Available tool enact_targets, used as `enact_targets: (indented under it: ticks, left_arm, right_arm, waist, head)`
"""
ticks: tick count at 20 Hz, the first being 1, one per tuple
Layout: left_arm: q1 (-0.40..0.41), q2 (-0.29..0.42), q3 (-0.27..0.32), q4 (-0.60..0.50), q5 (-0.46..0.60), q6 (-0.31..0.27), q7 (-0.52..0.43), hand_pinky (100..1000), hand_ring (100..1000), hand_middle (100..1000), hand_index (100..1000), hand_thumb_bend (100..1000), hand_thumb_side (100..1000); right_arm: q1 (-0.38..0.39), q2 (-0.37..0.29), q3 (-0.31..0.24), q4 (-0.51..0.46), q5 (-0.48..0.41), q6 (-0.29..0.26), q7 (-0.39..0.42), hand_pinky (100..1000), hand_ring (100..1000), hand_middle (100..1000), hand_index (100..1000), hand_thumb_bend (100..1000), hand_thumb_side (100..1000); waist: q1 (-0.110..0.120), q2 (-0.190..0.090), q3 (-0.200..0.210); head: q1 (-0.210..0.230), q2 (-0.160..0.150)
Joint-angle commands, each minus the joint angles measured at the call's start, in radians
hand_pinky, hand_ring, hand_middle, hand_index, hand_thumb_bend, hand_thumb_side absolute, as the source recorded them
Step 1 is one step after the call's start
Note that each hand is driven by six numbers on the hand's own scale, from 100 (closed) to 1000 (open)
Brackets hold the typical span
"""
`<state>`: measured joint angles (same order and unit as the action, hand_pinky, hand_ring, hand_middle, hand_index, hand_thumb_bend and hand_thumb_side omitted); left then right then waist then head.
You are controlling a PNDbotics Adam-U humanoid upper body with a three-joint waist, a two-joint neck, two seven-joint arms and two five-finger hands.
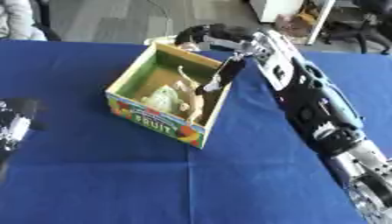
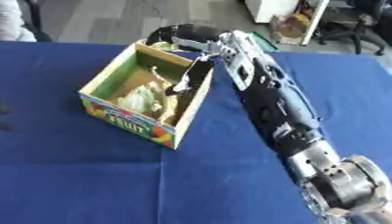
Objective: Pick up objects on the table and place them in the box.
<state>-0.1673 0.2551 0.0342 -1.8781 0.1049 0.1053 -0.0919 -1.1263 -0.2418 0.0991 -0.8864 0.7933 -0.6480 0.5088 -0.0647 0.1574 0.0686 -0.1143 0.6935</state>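
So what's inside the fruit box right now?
Inside the box lie a pale green lumpy item and a tan, long-shaped one. The right hand reaches over the far right wall, covering that corner; the near wall hides the floor behind it.

The right hand (image 1: 201,36) blurs into a dark mass over the box's (image 1: 152,119) far rim, its fingers indistinct — the pale things (image 1: 167,98) inside are too smeared to name, and the left hand (image 1: 14,122) is cut by the view's left edge.
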Motion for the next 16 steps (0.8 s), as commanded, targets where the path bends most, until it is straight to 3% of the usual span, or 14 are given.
enact_targets:
  ticks: [1, 5, 8, 9, 10, 13, 14, 16]
  left_arm:
    - [-0.008, 0.019, 0.010, -0.012, -0.005, 0.001, 0.002, 597, 728, 561, 662, 324, 469]
    - [-0.006, 0.020, 0.014, -0.013, -0.006, 0.000, 0.006, 597, 727, 561, 662, 324, 470]
    - [-0.005, 0.020, 0.016, -0.014, -0.008, 0.000, 0.007, 597, 727, 561, 662, 323, 471]
    - [-0.005, 0.021, 0.016, -0.014, -0.008, 0.000, 0.007, 597, 727, 561, 662, 323, 471]
    - [-0.005, 0.021, 0.016, -0.014, -0.009, 0.000, 0.008, 597, 726, 561, 662, 322, 471]
    - [-0.004, 0.021, 0.017, -0.015, -0.010, -0.001, 0.008, 597, 726, 561, 662, 321, 471]
    - [-0.004, 0.021, 0.017, -0.015, -0.010, -0.001, 0.008, 597, 726, 561, 662, 321, 471]
    - [-0.004, 0.021, 0.016, -0.016, -0.010, -0.002, 0.008, 597, 726, 561, 663, 320, 471]
  right_arm:
    - [-0.020, -0.056, -0.033, -0.025, -0.024, -0.259, 0.277, 834, 931, 936, 988, 598, 307]
    - [-0.006, -0.108, -0.105, 0.018, 0.008, -0.259, 0.227, 826, 923, 918, 978, 577, 295]
    - [0.005, -0.156, -0.176, 0.067, 0.066, -0.257, 0.126, 821, 920, 907, 969, 556, 287]
    - [0.008, -0.171, -0.197, 0.087, 0.096, -0.245, 0.084, 817, 916, 902, 965, 556, 185]
    - [0.011, -0.181, -0.213, 0.106, 0.127, -0.227, 0.037, 815, 914, 896, 960, 539, 279]
    - [0.020, -0.208, -0.248, 0.163, 0.219, -0.145, -0.127, 809, 907, 878, 946, 527, 238]
    - [0.024, -0.214, -0.255, 0.184, 0.247, -0.112, -0.186, 808, 906, 874, 943, 521, 282]
    - [0.031, -0.221, -0.259, 0.225, 0.297, -0.060, -0.287, 806, 904, 868, 940, 518, 287]
  waist:
    - [0.004, -0.018, -0.003]
    - [0.004, -0.015, -0.008]
    - [0.004, -0.012, -0.015]
    - [0.005, -0.012, -0.016]
    - [0.005, -0.011, -0.017]
    - [0.009, -0.008, -0.019]
    - [0.010, -0.008, -0.019]
    - [0.012, -0.006, -0.018]
  head:
    - [0.007, -0.006]
    - [0.015, -0.010]
    - [0.020, -0.011]
    - [0.021, -0.012]
    - [0.021, -0.013]
    - [0.020, -0.014]
    - [0.020, -0.015]
    - [0.020, -0.017]
